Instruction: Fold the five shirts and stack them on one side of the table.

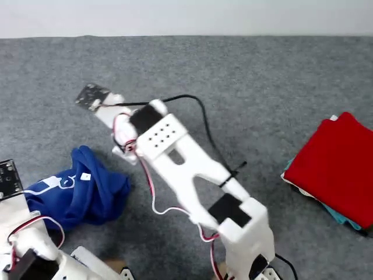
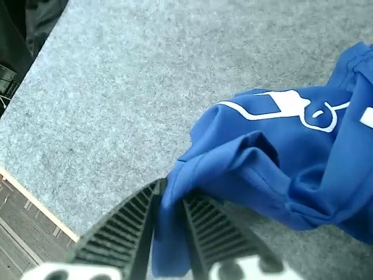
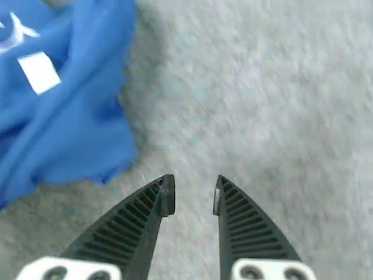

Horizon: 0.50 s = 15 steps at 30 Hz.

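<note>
A crumpled blue shirt (image 1: 78,189) with white print lies at the near left of the grey mat. My left gripper (image 2: 172,195) is shut on a fold at the edge of this blue shirt (image 2: 280,163). My right gripper (image 3: 192,195) stands open just above the bare mat, beside the blue shirt (image 3: 64,111), with nothing between its fingers. In the high view the right arm (image 1: 192,175) stretches from the near edge toward the shirt's far right side. A folded red shirt (image 1: 335,163) tops a stack at the right edge.
Teal fabric (image 1: 341,217) and some white peek out under the red shirt. The grey mat (image 1: 233,81) spreads open across the back and middle. The left arm's base (image 1: 35,254) sits at the near left corner. The table's edge (image 2: 35,204) runs close to the left gripper.
</note>
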Motion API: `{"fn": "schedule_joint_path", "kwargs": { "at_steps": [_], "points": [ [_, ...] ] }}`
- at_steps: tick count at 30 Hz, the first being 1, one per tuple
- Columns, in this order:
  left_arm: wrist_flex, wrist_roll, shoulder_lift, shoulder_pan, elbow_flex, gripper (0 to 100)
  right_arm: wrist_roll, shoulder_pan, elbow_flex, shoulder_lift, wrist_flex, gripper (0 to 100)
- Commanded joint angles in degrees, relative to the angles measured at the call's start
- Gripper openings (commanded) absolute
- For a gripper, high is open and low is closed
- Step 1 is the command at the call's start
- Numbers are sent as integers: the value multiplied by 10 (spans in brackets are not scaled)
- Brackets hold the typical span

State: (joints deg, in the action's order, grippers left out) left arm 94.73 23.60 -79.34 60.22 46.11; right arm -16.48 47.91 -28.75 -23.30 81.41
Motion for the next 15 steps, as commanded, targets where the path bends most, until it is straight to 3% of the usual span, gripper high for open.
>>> {"fn": "schedule_joint_path", "kwargs": {
  "at_steps": [1,15],
  "points": [
    [1,6,-4,3,-1,4,7,26,-84,-29,-9,125],
    [1,5,-4,0,0,5,7,97,-328,-203,-65,123]
  ]
}}
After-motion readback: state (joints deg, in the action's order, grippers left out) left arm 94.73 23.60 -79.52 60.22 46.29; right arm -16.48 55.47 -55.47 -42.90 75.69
